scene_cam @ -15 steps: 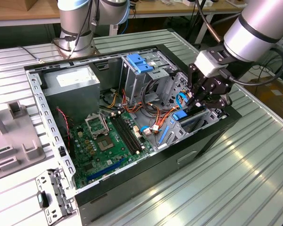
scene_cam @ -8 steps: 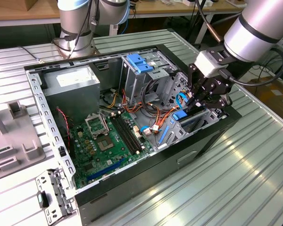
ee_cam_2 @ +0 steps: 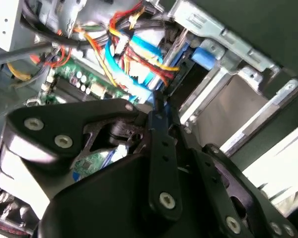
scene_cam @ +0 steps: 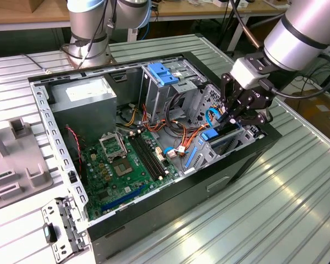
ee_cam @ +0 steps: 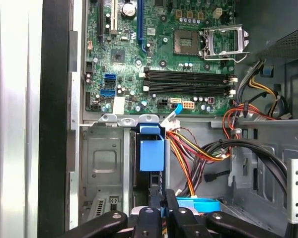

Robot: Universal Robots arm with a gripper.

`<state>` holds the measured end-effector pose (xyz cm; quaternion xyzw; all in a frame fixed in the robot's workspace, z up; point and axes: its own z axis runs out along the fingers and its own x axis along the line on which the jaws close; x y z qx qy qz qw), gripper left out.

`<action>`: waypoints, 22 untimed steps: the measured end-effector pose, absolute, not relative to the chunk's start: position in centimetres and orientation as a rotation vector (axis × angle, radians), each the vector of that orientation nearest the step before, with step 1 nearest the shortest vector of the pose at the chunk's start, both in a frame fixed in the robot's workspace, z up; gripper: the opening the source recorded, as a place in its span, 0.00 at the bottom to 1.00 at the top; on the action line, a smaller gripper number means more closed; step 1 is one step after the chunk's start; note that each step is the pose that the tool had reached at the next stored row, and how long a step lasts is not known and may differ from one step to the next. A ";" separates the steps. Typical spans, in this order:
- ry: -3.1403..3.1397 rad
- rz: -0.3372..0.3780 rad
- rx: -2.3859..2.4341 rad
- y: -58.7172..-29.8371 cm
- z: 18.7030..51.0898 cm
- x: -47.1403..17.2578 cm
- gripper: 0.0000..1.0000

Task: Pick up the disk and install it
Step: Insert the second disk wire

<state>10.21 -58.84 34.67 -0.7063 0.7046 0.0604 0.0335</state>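
Note:
The disk (scene_cam: 226,142) stands on edge inside the drive bay at the front corner of the open computer case (scene_cam: 170,203), on the exterior view's right. In the first wrist view I see its dark edge (ee_cam: 150,179) with a blue plastic rail end (ee_cam: 151,151) sunk between the bay's metal walls. My gripper (scene_cam: 235,118) hangs right over the disk's upper edge. In both wrist views the black fingers come together nearly tip to tip, the gripper (ee_cam: 161,207) at the disk's upper edge. Whether the tips touch the disk I cannot tell.
A bundle of red, yellow and orange cables (ee_cam: 198,148) and a light-blue cable (scene_cam: 212,118) run beside the bay. The motherboard (scene_cam: 124,165) lies on the case floor. Behind stand the grey power-supply box (scene_cam: 82,104) and a metal cage with a light-blue latch (scene_cam: 164,74). Another arm's base (scene_cam: 91,33) stands behind the case.

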 end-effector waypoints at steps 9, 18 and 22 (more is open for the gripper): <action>2.168 0.188 -2.174 -58.9 34.3 10.2 0.24; 2.163 0.197 -2.169 -58.9 35.8 10.2 0.28; 2.162 0.206 -2.167 -58.9 35.5 10.3 0.11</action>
